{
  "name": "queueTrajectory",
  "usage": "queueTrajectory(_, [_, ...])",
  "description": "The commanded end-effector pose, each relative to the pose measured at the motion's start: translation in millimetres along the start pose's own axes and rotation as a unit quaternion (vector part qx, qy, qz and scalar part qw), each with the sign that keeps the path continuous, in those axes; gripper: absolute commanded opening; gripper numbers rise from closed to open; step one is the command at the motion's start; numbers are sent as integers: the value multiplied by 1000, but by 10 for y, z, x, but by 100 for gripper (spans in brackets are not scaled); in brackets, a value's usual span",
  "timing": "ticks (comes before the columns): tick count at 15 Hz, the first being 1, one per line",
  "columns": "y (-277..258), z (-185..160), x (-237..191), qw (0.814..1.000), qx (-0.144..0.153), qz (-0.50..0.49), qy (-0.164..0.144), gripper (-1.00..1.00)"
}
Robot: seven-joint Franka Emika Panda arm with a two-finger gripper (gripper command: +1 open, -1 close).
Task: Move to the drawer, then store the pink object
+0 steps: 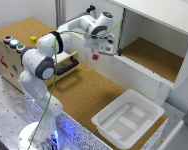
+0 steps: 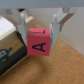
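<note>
- Exterior view: the gripper (image 1: 97,53) is being held above the cork surface (image 1: 89,90), just beside the drawer (image 1: 67,65) on the exterior view's right.
- The pink object (image 1: 95,57) is being carried at the gripper's tip, clear of the cork.
- The drawer is being shown pulled out of the cork-covered box (image 1: 11,60), its black bar handle (image 1: 68,66) facing outward.
- A yellow block (image 1: 33,38) is being seen on the box top, behind the coloured buttons (image 1: 13,43).
- A white tub (image 1: 128,120) is being seen well apart from the drawer.
- Wrist view: the pink object (image 2: 39,40), lettered "A", is being clamped between the fingers (image 2: 23,26), above the cork.
</note>
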State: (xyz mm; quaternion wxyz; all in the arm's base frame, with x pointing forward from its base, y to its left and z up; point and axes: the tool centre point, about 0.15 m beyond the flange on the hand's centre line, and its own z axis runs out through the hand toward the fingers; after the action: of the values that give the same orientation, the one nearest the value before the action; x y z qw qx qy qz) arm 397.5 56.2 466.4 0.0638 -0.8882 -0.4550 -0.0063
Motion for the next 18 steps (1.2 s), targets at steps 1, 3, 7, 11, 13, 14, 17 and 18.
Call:
queueTrajectory(1, [-1057,301,411,988,-64,-139,-20,-100])
queueTrajectory(3, [-1315,334,514,980,-60,-190,-23,-100])
queueTrajectory(7, [-1779,421,669,953,-41,-300,-17,-100])
queueTrajectory(11, [-2112,634,801,925,-22,-380,-20,-100])
queueTrajectory(13, [-2253,776,871,910,-6,-414,-18,-100])
queueTrajectory(14, [-2300,850,929,908,-6,-419,-13,-100])
queueTrajectory(17, [-2385,1123,1183,915,-37,-401,16,-100])
queueTrajectory(18, [-2370,1189,1284,922,-41,-385,25,-100])
